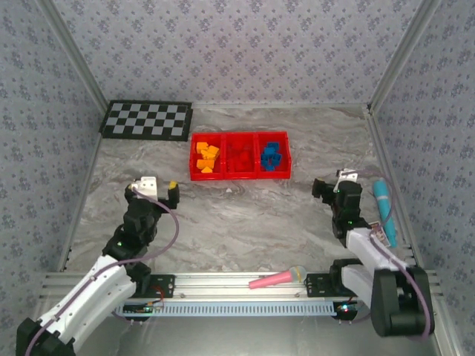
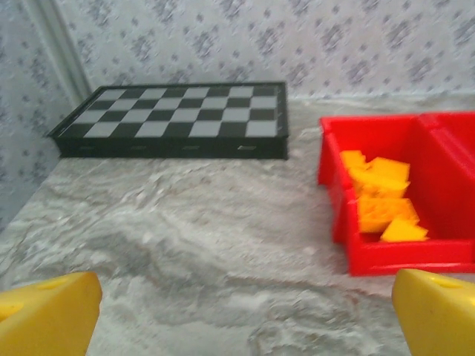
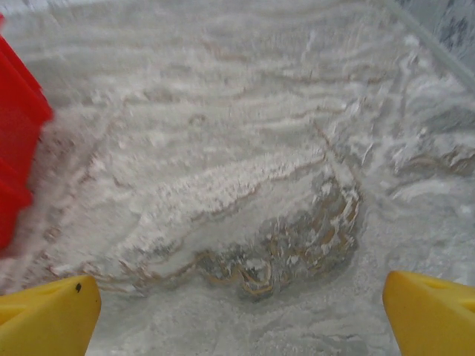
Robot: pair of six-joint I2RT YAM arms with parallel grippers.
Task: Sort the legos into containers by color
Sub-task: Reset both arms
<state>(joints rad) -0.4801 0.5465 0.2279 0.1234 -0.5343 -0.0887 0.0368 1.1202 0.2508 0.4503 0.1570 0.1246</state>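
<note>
I read a bright red tray (image 1: 240,176) toward the far edge of the table (image 1: 245,219), with orange-yellow legos (image 1: 207,158) left, red legos (image 1: 240,157) centre and blue legos (image 1: 272,156) right. The table is grey-white marbled. The checkerboard (image 1: 147,119) at the far-left corner is black and white. The pink toy (image 1: 271,280) lies at the near edge. The walls (image 1: 237,52) carry a grey floral print.

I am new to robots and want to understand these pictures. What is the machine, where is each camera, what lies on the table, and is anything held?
Two robot arms stand at a table. One picture looks down from above; the others come from wrist cameras, their yellow corners being fingers. The left tool and right tool are open, holding nothing. A red tray holds legos, sorted orange, red, blue. A checkerboard and pink microphone lie there too.
</note>
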